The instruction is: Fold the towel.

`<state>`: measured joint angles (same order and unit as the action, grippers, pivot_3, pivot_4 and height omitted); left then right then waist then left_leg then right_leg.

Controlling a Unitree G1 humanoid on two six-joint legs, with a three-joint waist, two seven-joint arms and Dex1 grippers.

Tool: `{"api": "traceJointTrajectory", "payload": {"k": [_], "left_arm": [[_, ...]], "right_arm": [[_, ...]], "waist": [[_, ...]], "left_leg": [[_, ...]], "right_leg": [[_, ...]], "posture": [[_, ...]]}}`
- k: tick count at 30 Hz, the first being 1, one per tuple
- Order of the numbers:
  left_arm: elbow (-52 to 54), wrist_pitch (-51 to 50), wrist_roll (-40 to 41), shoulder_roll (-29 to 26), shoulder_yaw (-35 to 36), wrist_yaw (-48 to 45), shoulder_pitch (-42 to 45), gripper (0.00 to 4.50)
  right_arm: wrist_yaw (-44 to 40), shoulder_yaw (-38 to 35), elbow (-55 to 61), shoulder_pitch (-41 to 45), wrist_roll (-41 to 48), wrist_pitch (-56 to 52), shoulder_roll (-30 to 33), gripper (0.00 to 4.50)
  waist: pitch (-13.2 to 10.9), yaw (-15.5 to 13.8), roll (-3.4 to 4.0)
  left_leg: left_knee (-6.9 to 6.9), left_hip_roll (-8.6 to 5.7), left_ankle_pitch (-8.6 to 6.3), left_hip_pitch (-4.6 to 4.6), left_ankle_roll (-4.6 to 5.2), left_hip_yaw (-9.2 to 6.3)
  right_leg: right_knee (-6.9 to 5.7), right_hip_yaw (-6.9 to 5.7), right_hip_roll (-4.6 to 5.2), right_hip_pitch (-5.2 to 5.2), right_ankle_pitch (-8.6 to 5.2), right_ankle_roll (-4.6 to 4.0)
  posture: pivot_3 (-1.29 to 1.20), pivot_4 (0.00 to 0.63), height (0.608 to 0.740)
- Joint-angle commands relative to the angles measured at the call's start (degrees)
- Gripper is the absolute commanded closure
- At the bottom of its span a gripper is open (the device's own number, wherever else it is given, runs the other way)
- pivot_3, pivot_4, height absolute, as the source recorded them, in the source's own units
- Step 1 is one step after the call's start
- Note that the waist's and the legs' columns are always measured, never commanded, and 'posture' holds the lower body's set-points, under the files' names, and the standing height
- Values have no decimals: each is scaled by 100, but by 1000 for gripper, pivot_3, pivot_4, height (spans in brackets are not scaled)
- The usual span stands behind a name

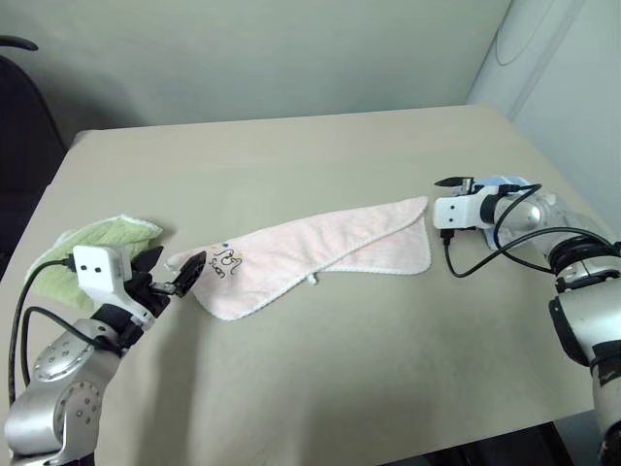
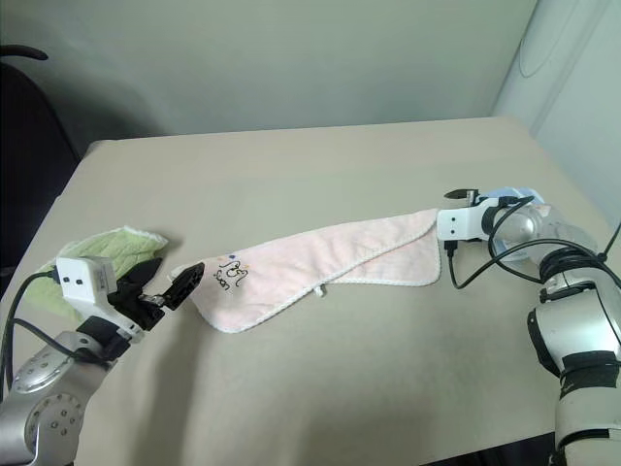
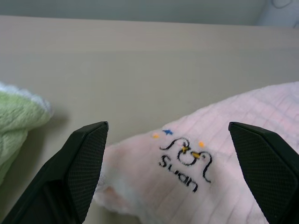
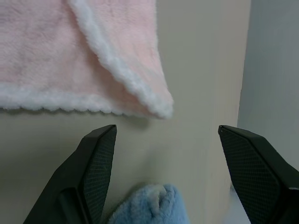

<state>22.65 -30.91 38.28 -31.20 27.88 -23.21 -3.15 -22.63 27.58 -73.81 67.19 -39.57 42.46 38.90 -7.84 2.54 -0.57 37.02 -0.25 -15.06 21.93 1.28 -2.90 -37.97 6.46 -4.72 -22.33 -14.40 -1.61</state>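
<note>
Lying slantwise mid-table [image 1: 320,388], towel [image 1: 320,254] already doubled lengthwise, printed end at 8 o'clock, two-layered end at 3 o'clock. Left gripper [image 1: 178,274] spread wide, empty, tips just beside printed end; green towel [image 1: 82,248] close at its 9 o'clock. Right gripper [image 4: 161,175] part open, empty, near the corner at the two-layered end, blue cloth [image 4: 149,205] right beneath the fingers. Risks, judged: pinching only the top layer at the right corner, since layers sit offset, so fold splits; snagging blue cloth or green towel along with the pink one; uneven lift from the two ends, leaving a skewed fold; dragging the terry across the table and bunching it rather than laying flat.
</note>
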Motion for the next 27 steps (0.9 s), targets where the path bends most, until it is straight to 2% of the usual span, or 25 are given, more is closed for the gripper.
{"api": "traceJointTrajectory", "payload": {"k": [1,3,5,7,12,15,21,24,27], "left_arm": [[73,77,-51,-35,-27,-4,119,20],[74,73,-66,-37,-46,3,150,20],[105,73,-68,-32,-37,24,141,0],[155,85,-58,-13,15,46,69,0],[311,115,-15,47,110,81,-175,0],[347,120,-91,-124,77,-111,-350,0],[97,1117,-1130,-1246,-244,-1550,-955,0],[-391,1959,-1634,-2071,-304,-2808,-1363,0],[-918,2409,-1800,-2771,-348,-3707,-1350,0]], "right_arm": [[633,214,-25,219,-283,-117,-137,819],[818,279,-76,259,-365,-188,-225,819],[984,364,-102,289,-474,-185,-250,1188],[1039,388,-126,313,-508,-160,-254,1721],[991,365,-150,367,-485,-79,-225,3458],[902,346,-161,345,-450,-29,-226,4477],[1072,277,-143,273,-380,-57,-312,4477],[1045,252,-153,226,-331,-70,-361,4477],[1072,250,-150,178,-306,-90,-400,4477]], "waist": [[0,6,0],[0,9,0],[-1,6,1],[-1,3,1],[-1,9,1],[-1,8,1],[-1,5,3],[1,1,-2],[-1,-4,2]], "left_leg": [[0,0,0,0,0,0],[-1,0,-1,0,1,1],[-2,0,-1,2,1,1],[-2,0,-1,4,2,0],[-4,0,-2,4,2,0],[-4,1,-2,5,3,1],[-6,3,-5,8,3,0],[-6,6,-9,12,3,-2],[-5,6,-11,35,2,-2]], "right_leg": [[0,0,0,-2,0,0],[0,0,0,-3,0,0],[0,0,0,-5,0,0],[1,-1,0,-6,0,0],[3,0,0,-6,0,0],[3,-1,0,-6,0,-1],[3,-1,-1,-13,1,-3],[1,-2,-3,-18,0,-6],[-2,-2,-4,-41,1,-8]], "posture": [[0,150,740],[0,150,740],[0,150,740],[0,150,740],[0,150,740],[0,150,740],[0,150,740],[0,150,740],[0,150,740]]}}
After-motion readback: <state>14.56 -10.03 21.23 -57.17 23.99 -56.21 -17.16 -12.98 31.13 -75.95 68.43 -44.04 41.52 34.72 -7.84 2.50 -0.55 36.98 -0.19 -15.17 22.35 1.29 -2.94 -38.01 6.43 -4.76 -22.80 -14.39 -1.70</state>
